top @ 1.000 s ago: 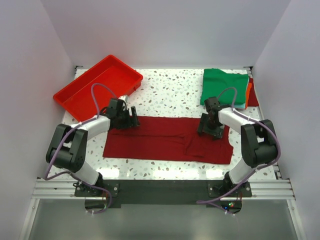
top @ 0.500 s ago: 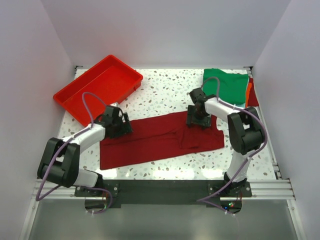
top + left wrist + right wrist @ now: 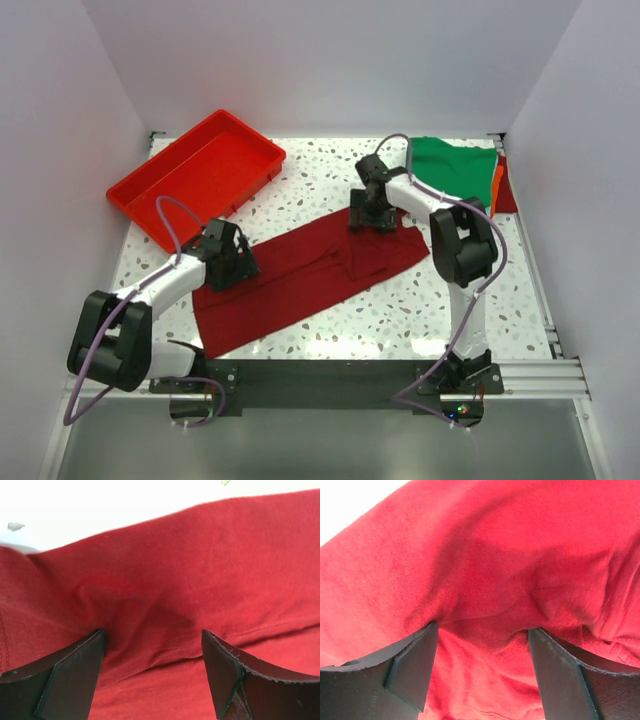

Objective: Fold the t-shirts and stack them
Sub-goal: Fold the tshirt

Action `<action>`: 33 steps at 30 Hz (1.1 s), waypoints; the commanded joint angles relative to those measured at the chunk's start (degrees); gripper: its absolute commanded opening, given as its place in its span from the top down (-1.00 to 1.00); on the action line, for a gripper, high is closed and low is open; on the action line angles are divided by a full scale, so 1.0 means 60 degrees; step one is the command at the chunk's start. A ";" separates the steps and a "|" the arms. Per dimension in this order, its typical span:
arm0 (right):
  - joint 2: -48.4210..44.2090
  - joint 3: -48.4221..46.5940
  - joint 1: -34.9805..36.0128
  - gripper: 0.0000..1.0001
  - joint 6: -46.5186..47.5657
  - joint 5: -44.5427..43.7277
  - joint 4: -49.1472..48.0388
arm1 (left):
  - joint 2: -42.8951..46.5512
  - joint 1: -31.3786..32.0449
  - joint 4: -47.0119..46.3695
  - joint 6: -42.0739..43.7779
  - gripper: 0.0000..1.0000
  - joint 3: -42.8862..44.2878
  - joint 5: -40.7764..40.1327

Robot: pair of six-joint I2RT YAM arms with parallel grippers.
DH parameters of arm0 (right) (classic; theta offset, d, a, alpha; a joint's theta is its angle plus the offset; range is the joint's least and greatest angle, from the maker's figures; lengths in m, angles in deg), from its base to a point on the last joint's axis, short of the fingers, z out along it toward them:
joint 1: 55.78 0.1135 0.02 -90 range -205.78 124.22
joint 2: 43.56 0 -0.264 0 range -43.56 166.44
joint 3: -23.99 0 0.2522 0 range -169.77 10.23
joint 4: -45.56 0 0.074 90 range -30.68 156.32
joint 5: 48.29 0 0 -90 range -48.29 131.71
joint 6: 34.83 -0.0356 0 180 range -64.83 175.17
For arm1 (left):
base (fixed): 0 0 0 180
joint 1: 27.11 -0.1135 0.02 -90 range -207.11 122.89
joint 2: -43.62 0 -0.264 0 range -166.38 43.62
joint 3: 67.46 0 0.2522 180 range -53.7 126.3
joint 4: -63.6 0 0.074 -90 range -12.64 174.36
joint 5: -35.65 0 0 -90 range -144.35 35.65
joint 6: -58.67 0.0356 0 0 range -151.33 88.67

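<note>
Maroon t-shirt [image 3: 300, 275] is stretched slantwise across the speckled table [image 3: 320, 180], running from near left to far right. Only the overhead view gives that layout. It also shows the green t-shirt [image 3: 455, 170] lying as a neat block in the far right corner, an orange edge [image 3: 497, 183] peeking out beside it, and the glossy red tray [image 3: 190, 180] at far left. The left gripper [image 3: 232, 262] sits on the shirt's left end, the right gripper [image 3: 372, 212] on its far end. The wrist cameras show what the overhead view can't: a fine, soft knit. The left fingers [image 3: 65, 675] are black wedges spread wide, with creases puckering between them. The right fingers [image 3: 410, 665] are just as wide, with a soft hump of cloth between them. Neither pair is clamped.
</note>
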 commanded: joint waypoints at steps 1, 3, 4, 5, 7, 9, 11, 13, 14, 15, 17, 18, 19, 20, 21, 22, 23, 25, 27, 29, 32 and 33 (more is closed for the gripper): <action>0.1437 -0.0530 0.0166 -0.50 0.0065 0.1228 -0.0608 | -0.0160 -0.0039 0.1415 -0.0369 -0.65 -0.0435 -0.0015; 0.1861 -0.1219 0.0225 -0.50 0.0094 0.1388 -0.0475 | -0.0218 -0.0039 0.1429 -0.0398 -0.65 -0.0406 -0.0015; 0.1979 -0.1438 0.0225 -0.50 0.0109 0.1448 -0.0373 | -0.0248 -0.0039 0.1430 -0.0398 -0.65 -0.0362 0.0028; 0.2255 -0.1861 0.0268 -0.50 0.0123 0.1521 -0.0314 | -0.0277 -0.0025 0.1415 -0.0398 -0.65 -0.0347 0.0057; 0.2564 -0.2346 0.0327 -0.50 0.0138 0.1653 -0.0124 | -0.0365 -0.0024 0.1415 -0.0398 -0.65 -0.0304 0.0102; 0.3076 -0.3122 0.0386 -0.50 0.0182 0.1770 0.0154 | -0.0424 -0.0024 0.1415 -0.0398 -0.65 -0.0230 0.0189; 0.3428 -0.4074 0.0415 -0.50 0.0211 0.1829 0.0389 | -0.0482 -0.0024 0.1430 -0.0383 -0.65 -0.0186 0.0263; 0.4000 -0.5096 0.0415 -0.51 0.0211 0.1844 0.0755 | -0.0541 -0.0024 0.1488 -0.0354 -0.65 -0.0098 0.0306; 0.4190 -0.5436 0.0401 -0.51 0.0211 0.1829 0.0858 | -0.0541 -0.0024 0.1517 -0.0354 -0.65 -0.0069 0.0321; 0.4525 -0.5788 0.0401 -0.51 0.0226 0.1800 0.1062 | -0.0541 -0.0024 0.1561 -0.0339 -0.65 -0.0025 0.0350; 0.4849 -0.6740 0.0401 -0.53 0.0182 0.1625 0.1253 | -0.0526 -0.0024 0.1634 -0.0354 -0.65 0.0033 0.0336; 0.4967 -0.7019 0.0386 -0.54 0.0168 0.1581 0.1385 | -0.0497 -0.0024 0.1736 -0.0354 -0.65 0.0135 0.0336; 0.5142 -0.7457 0.0371 -0.55 0.0124 0.1537 0.1430 | -0.0468 -0.0024 0.1795 -0.0354 -0.65 0.0180 0.0307; 0.5187 -0.7577 0.0357 -0.56 0.0095 0.1478 0.1444 | -0.0395 -0.0024 0.1897 -0.0368 -0.66 0.0238 0.0278; 0.5173 -0.7665 0.0357 -0.57 0.0094 0.1449 0.1343 | -0.0322 -0.0024 0.1971 -0.0383 -0.66 0.0355 0.0249; 0.5014 -0.7652 0.0313 -0.57 0.0051 0.1448 0.1255 | -0.0263 -0.0010 0.2044 -0.0427 -0.66 0.0414 0.0176; 0.4882 -0.7608 0.0298 -0.57 0.0021 0.1448 0.1153 | -0.0074 -0.0024 0.2161 -0.0456 -0.66 0.0516 0.0131; 0.4299 -0.7360 0.0269 -0.60 0.0065 0.1492 0.0801 | 0.0161 -0.0010 0.2264 -0.0529 -0.66 0.0619 0.0015; 0.3813 -0.7096 0.0269 -0.62 0.0123 0.1536 0.0218 | 0.0556 -0.0024 0.2381 -0.0559 -0.66 0.0809 -0.0044; 0.3097 -0.6861 0.0283 -0.67 0.0255 0.1624 -0.0019 | 0.0950 -0.0010 0.2498 -0.0573 -0.66 0.0927 -0.0132; 0.2219 -0.6744 0.0283 -0.74 0.0533 0.1814 -0.0035 | 0.1420 -0.0024 0.2470 -0.0501 -0.67 0.1001 -0.0177; 0.1953 -0.6598 0.0298 -0.74 0.0577 0.1945 0.0023 | 0.1494 -0.0010 0.2426 -0.0471 -0.67 0.0928 -0.0148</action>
